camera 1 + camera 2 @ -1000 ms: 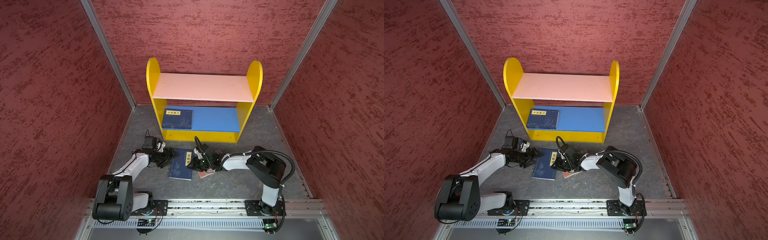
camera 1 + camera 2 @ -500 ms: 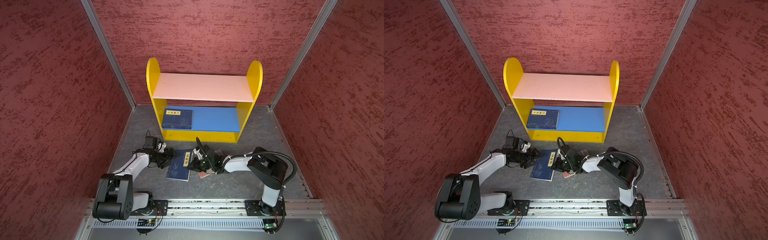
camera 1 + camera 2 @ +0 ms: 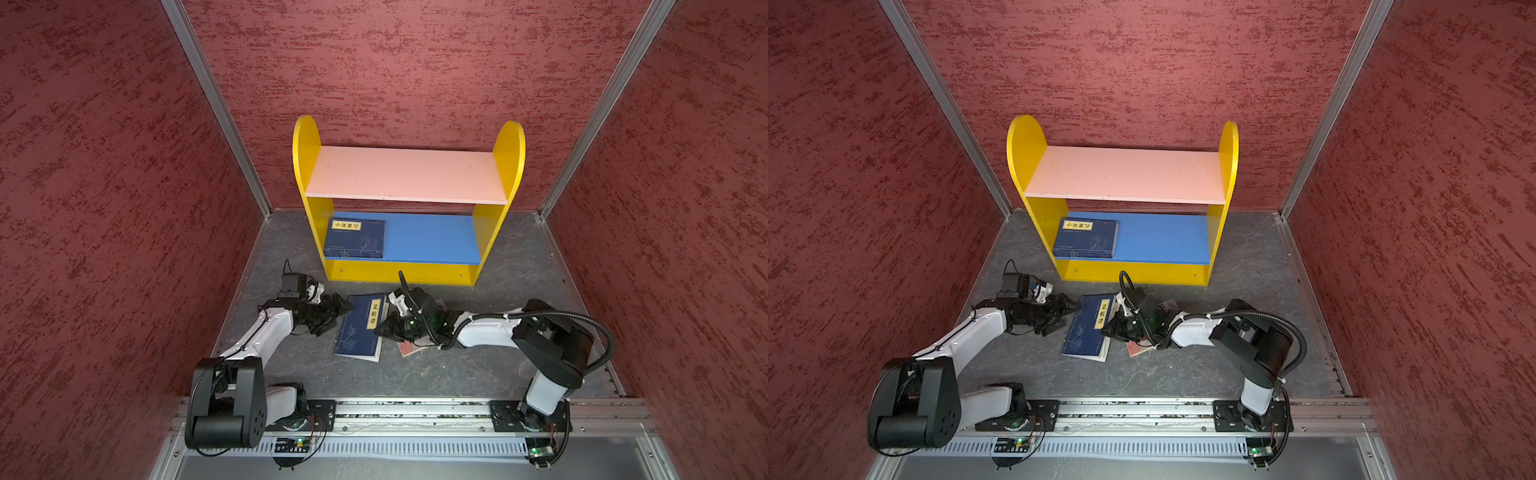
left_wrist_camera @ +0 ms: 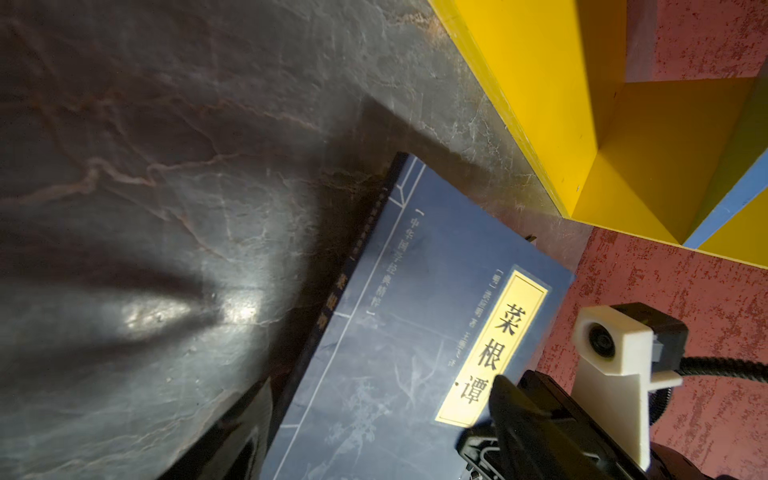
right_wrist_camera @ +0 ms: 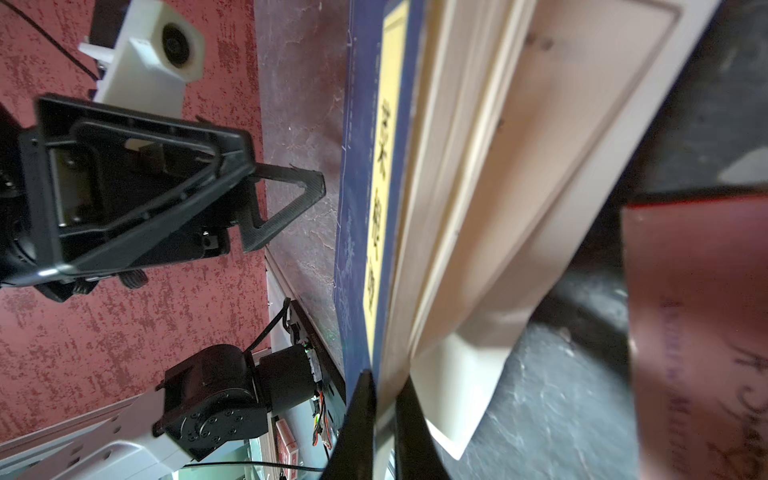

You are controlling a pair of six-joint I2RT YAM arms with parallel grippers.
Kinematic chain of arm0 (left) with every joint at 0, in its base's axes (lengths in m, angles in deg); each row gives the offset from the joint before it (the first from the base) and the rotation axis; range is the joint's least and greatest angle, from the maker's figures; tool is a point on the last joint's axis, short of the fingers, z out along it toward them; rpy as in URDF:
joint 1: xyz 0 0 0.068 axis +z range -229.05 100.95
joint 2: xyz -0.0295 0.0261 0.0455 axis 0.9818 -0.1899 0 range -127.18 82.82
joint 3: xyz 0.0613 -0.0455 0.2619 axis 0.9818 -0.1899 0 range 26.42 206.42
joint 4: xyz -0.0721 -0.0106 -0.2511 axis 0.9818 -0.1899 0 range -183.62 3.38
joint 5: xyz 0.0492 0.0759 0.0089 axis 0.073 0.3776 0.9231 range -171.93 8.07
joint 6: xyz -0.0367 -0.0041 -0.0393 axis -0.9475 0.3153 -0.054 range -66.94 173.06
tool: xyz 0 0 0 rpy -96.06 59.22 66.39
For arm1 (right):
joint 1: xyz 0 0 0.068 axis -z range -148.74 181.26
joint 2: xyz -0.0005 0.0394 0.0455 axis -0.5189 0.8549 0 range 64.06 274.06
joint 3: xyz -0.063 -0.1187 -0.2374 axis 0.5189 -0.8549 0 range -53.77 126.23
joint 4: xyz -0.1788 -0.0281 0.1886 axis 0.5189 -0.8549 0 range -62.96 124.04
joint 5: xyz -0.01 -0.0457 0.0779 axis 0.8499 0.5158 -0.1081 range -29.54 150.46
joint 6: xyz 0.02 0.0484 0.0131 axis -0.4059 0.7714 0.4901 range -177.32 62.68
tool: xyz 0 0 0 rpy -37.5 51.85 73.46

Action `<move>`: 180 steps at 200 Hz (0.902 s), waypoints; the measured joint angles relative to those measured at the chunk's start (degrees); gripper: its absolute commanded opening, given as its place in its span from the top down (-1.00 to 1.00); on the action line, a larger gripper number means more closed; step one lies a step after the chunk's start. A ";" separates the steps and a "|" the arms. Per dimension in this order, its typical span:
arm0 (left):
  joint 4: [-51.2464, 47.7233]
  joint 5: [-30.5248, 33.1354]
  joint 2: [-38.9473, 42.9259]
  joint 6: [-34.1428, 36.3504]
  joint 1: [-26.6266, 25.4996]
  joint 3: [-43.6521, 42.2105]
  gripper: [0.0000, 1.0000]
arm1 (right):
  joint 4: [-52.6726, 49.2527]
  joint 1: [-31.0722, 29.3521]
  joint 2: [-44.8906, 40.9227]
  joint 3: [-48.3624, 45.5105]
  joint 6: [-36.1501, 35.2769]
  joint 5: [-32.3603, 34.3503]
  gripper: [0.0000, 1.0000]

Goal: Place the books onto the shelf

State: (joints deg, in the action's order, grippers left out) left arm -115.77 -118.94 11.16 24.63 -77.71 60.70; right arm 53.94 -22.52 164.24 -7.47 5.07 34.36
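Grey floor. L end effector wide; R end effector pinches navy book, wrist view only.

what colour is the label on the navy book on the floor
Pale yellow rectangular label with black characters; clearest in the left wrist view.

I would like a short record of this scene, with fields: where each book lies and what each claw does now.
shelf: upright, pink board above blue
shelf book: navy, flat on the blue lower board, left end
floor book: navy, yellow label, before the shelf, between the claws
pink book: on the floor, mostly under the right arm
left claw: open, near the floor book's spine
right claw: shut on the floor book's page edge
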 measured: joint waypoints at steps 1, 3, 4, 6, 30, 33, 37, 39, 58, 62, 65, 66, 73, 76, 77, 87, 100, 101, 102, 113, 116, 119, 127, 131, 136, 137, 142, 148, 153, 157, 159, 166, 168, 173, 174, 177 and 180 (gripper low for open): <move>0.02 0.00 -0.02 0.00 0.00 0.00 -0.65 | 0.02 0.00 -0.04 0.00 0.00 -0.02 1.00; 0.02 -0.04 -0.17 0.00 0.02 0.00 -0.64 | 0.07 0.00 -0.11 0.00 0.00 -0.07 1.00; 0.02 -0.07 -0.24 0.00 0.04 0.00 -0.64 | 0.07 0.00 -0.13 0.00 0.00 -0.09 1.00; 0.04 -0.15 -0.33 0.00 0.07 0.00 -0.64 | 0.09 0.00 -0.15 0.00 0.02 -0.15 1.00; 0.13 -0.98 -2.36 -0.02 0.39 -0.11 -0.61 | 0.35 0.17 -0.79 -0.02 0.20 -0.68 1.00; 0.13 -1.14 -2.54 0.00 0.46 -0.13 -0.61 | 0.48 0.24 -0.87 -0.04 0.20 -0.72 1.00; 0.13 -1.53 -2.80 -0.02 0.55 -0.20 -0.61 | 0.68 0.28 -1.01 -0.11 0.22 -0.79 1.00; 0.13 -1.68 -2.91 0.00 0.59 -0.22 -0.60 | 0.76 0.28 -1.03 -0.13 0.22 -0.81 1.00; 0.57 -3.43 -3.23 -0.07 0.68 -0.55 -0.57 | 1.77 0.48 -1.66 -0.55 0.39 -1.38 1.00; 0.63 -3.93 -3.23 -0.15 0.68 -0.59 -0.57 | 1.92 0.52 -1.84 -0.61 0.42 -1.57 1.00; 0.72 -4.33 -3.23 -0.17 0.68 -0.61 -0.56 | 2.08 0.59 -1.95 -0.63 0.44 -1.73 1.00; 0.72 -4.39 -3.23 -0.17 0.68 -0.63 -0.56 | 2.12 0.61 -1.97 -0.66 0.44 -1.77 1.00; 0.98 -5.44 -3.23 -0.26 0.70 -0.70 -0.54 | 2.54 0.72 -2.16 -0.74 0.48 -2.10 1.00; 1.07 -5.84 -3.23 -0.35 0.70 -0.72 -0.53 | 2.67 0.74 -2.27 -0.76 0.55 -2.21 1.00; 1.14 -6.03 -3.23 -0.39 0.70 -0.74 -0.53 | 2.73 0.76 -2.32 -0.79 0.61 -2.27 1.00; 1.49 -7.32 -3.23 -0.59 0.68 -0.74 -0.48 | 3.37 0.87 -2.62 -1.03 0.74 -2.73 1.00; 2.03 -8.83 -3.10 -0.83 0.70 -0.74 -0.37 | 4.46 1.18 -2.80 -1.40 1.07 -3.48 1.00; 2.10 -8.90 -3.10 -0.90 0.70 -0.74 -0.36 | 4.59 1.20 -2.80 -1.42 1.14 -3.56 1.00; 2.14 -9.01 -3.04 -1.03 0.70 -0.74 -0.35 | 4.61 1.25 -2.80 -1.44 1.18 -3.61 1.00; 2.34 -9.57 -2.64 -1.27 0.94 -0.74 -0.20 | 5.49 1.60 -2.80 -1.88 1.55 -4.15 1.00; 2.32 -9.66 -2.51 -1.64 1.03 -0.74 -0.14 | 5.73 1.68 -2.80 -2.01 1.75 -4.37 1.00; 2.34 -9.75 -2.38 -1.40 1.05 -0.74 -0.06 | 5.92 1.81 -2.80 -2.14 1.77 -4.57 1.00; 2.36 -9.92 -1.77 -1.62 1.20 -0.72 0.12 | 6.49 2.21 -2.80 -2.45 2.21 -5.11 1.00; 2.21 -9.81 -1.40 -1.53 1.27 -0.68 0.21 | 6.69 2.43 -2.80 -2.54 2.29 -5.40 1.00; 2.05 -9.73 -0.85 -1.92 1.40 -0.59 0.33 | 6.95 2.73 -2.78 -2.64 2.58 -5.73 1.00; 1.95 -9.68 -0.70 -1.64 1.42 -0.52 0.35 | 6.95 2.78 -2.78 -2.67 2.58 -5.75 1.00; 1.86 -9.57 -0.04 -1.92 1.57 -0.42 0.45 | 7.15 3.04 -2.78 -2.78 2.89 -5.92 1.00; 1.60 -9.57 0.87 -1.73 1.66 -0.13 0.52 | 7.32 3.28 -2.78 -2.91 3.19 -6.10 0.90; 1.44 -9.64 1.66 -1.33 1.70 0.11 0.56 | 7.34 3.39 -2.78 -2.97 3.28 -6.12 0.84; 1.31 -9.68 2.49 -1.57 1.70 0.28 0.60 | 7.30 3.43 -2.78 -2.99 3.41 -6.12 0.82; 1.25 -9.79 2.86 -1.36 1.70 0.37 0.63 | 7.32 3.45 -2.78 -2.99 3.43 -6.12 0.80; 0.92 -9.97 4.44 -1.40 1.70 0.57 0.73 | 7.37 3.48 -2.78 -2.99 3.41 -6.14 0.75; 0.87 -10.03 4.94 -1.53 1.70 0.61 0.77 | 7.39 3.48 -2.78 -2.99 3.48 -6.16 0.73; 0.74 -10.36 6.05 -1.33 1.70 0.68 0.83 | 7.45 3.45 -2.78 -2.99 3.43 -6.25 0.65; 0.70 -10.36 6.23 -1.40 1.70 0.68 0.84 | 7.48 3.45 -2.78 -2.99 3.45 -6.27 0.63; 0.59 -10.54 7.04 -1.68 1.70 0.72 0.86 | 7.41 3.45 -2.78 -2.97 3.50 -6.29 0.60; 0.57 -10.64 7.63 -1.49 1.66 0.74 0.88 | 7.34 3.43 -2.78 -2.97 3.37 -6.38 0.58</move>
State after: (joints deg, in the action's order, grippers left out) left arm -115.20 -129.59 18.79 23.14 -76.05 61.45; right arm 61.28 -19.09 161.46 -10.44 8.43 27.97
